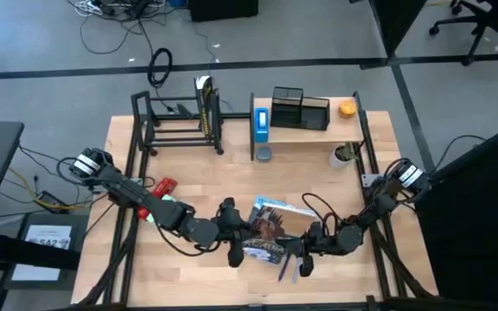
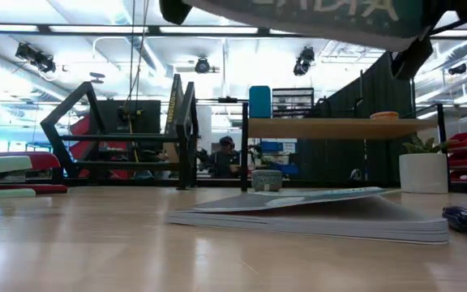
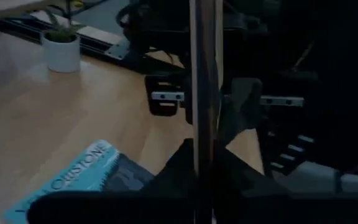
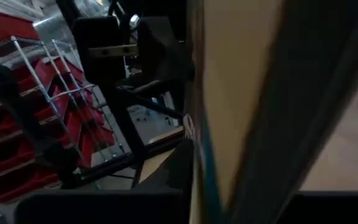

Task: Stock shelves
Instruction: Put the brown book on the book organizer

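Observation:
A thin teal-covered book (image 1: 264, 245) hangs over the near middle of the table between my two grippers. My left gripper (image 1: 237, 231) is shut on its left side and my right gripper (image 1: 312, 245) on its right side. In the low view the book (image 2: 298, 16) is well above a blue-covered book (image 2: 314, 212) that lies flat on the table. The black metal-tube rack (image 1: 175, 121) stands at the far left with one upright book (image 1: 204, 108) in it. The wood-board shelf (image 1: 309, 131) stands at the far right. My left gripper pinches the held book's left edge (image 3: 204, 155) between its two fingers, coming level from the table's left. The book is lifted clear of the table. My right gripper pinches the opposite edge (image 4: 197, 143), coming level from the table's right, one finger on each face.
On the wood shelf sit a blue box (image 1: 261, 121), a black mesh organizer (image 1: 301, 109) and an orange thing (image 1: 347, 109). Below it stand a grey cup (image 1: 264, 155) and a potted plant (image 1: 342, 155). A red item (image 1: 162, 185) lies at the left. Pens (image 1: 288, 264) lie near the front edge.

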Controlling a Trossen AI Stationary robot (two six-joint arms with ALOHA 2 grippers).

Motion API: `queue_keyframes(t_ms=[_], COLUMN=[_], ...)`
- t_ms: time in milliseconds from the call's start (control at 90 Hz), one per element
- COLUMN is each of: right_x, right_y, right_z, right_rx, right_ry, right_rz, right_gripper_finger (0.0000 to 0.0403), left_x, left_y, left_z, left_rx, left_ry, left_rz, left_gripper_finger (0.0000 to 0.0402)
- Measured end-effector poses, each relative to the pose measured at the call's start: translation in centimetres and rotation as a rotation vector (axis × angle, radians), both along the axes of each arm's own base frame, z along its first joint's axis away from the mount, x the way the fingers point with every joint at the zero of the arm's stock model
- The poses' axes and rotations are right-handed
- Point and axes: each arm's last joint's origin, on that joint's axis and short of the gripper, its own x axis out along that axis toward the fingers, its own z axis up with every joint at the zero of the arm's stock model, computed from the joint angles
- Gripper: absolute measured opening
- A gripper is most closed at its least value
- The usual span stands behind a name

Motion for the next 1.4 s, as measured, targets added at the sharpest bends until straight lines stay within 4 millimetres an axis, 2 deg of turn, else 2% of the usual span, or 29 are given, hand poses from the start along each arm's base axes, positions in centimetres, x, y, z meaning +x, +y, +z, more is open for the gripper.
queue_keyframes(t_ms=[167,278,389,511,567,633,867,978,1078,1267,1400], right_x=[0.0,0.0,0.1,0.0,0.0,0.0,0.0,0.0,0.0,0.1,0.1], right_y=[0.0,0.0,-0.2,-0.2,-0.2,-0.1,0.3,0.4,0.5,0.7,0.8], right_z=[-0.9,-1.9,-2.9,-3.9,-4.3,-4.8,-6.5,-7.4,-7.8,-7.4,-7.3], right_rx=[-0.017,-0.057,-0.024,0.019,0.031,0.034,0.096,0.127,0.145,0.092,0.117], right_ry=[0.076,0.152,0.216,0.256,0.262,0.274,0.3,0.312,0.318,0.328,0.333], right_rz=[-0.05,-0.054,-0.06,-0.069,-0.067,-0.064,-0.036,-0.023,-0.011,0.054,0.093], right_gripper_finger=[0.0145,0.0196,0.0224,0.0233,0.0232,0.0229,0.0216,0.0213,0.0213,0.0212,0.0211], left_x=[-1.0,-1.6,-2.5,-3.6,-4.2,-5.0,-9.4,-10.0,-9.7,-9.4,-9.1], left_y=[0.6,1.1,1.7,2.6,4.2,6.7,14.9,17.8,20.2,24.3,25.9], left_z=[2.1,4.7,8.4,11.6,12.7,13.7,15.1,14.8,13.4,7.8,3.5], left_rx=[0.114,0.275,0.475,0.703,0.726,0.671,0.535,0.546,0.509,0.357,0.246], left_ry=[0.078,0.094,0.086,0.135,0.164,0.147,0.11,0.17,0.248,0.375,0.42], left_rz=[0.142,0.309,0.557,0.823,0.857,0.932,1.225,1.334,1.368,1.39,1.347], left_gripper_finger=[0.0002,0.0002,0.0001,0.0001,0.0001,0.0001,0.0,0.0,0.0,0.0,0.0])
